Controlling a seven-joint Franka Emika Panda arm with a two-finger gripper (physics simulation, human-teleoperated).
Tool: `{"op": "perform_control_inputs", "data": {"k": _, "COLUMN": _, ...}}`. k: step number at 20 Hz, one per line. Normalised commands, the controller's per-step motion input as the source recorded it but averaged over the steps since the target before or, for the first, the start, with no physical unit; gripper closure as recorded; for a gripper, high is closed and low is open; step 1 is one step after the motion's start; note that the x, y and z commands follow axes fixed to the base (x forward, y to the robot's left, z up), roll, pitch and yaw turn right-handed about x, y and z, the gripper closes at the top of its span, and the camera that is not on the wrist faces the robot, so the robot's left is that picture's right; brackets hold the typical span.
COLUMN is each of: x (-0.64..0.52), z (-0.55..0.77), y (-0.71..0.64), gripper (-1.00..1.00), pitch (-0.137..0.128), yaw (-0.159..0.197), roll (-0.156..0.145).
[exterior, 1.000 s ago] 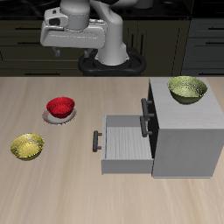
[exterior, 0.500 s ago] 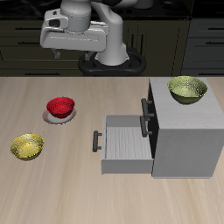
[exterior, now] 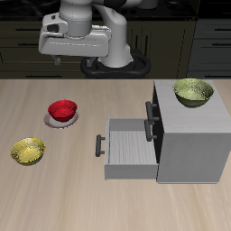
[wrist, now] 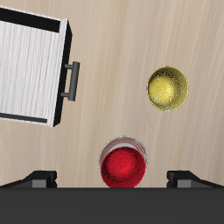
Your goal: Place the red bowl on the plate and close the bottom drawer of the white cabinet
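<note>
Our pincer (exterior: 57, 60) hangs high above the bench (exterior: 63, 189), fingers spread wide and holding nothing. The red bowl (exterior: 61, 111) sits on the plate (exterior: 61, 120) almost straight beneath us. The bottom drawer (exterior: 131, 147) stands pulled out of the cabinet (exterior: 194, 135) (handle (exterior: 99, 145) facing the bowl's side), well off to one side and nearer the bench's front; we judge it needs a push along its length.

place: simulated kitchen | cues: dark cabinet fronts (exterior: 203, 41) behind wooden table (exterior: 54, 194), bowls
</note>
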Motion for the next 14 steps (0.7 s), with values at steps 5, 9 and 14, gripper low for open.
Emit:
{"op": "perform_control_inputs", "data": {"k": 5, "x": 0.22, "z": 0.03, "y": 0.02, "gripper": -1.00, "pitch": 0.034, "yaw": -0.014, "roll": 0.040}}
{"op": "perform_control_inputs", "data": {"k": 9, "x": 0.21, "z": 0.08, "y": -0.02, "gripper": -1.00, "pitch": -0.004, "yaw": 0.054, "roll": 0.017}}
{"op": "perform_control_inputs", "data": {"k": 14, "x": 0.15, "z": 0.03, "y": -0.05, "gripper": -1.00, "pitch": 0.012, "yaw": 0.004, "roll": 0.007}}
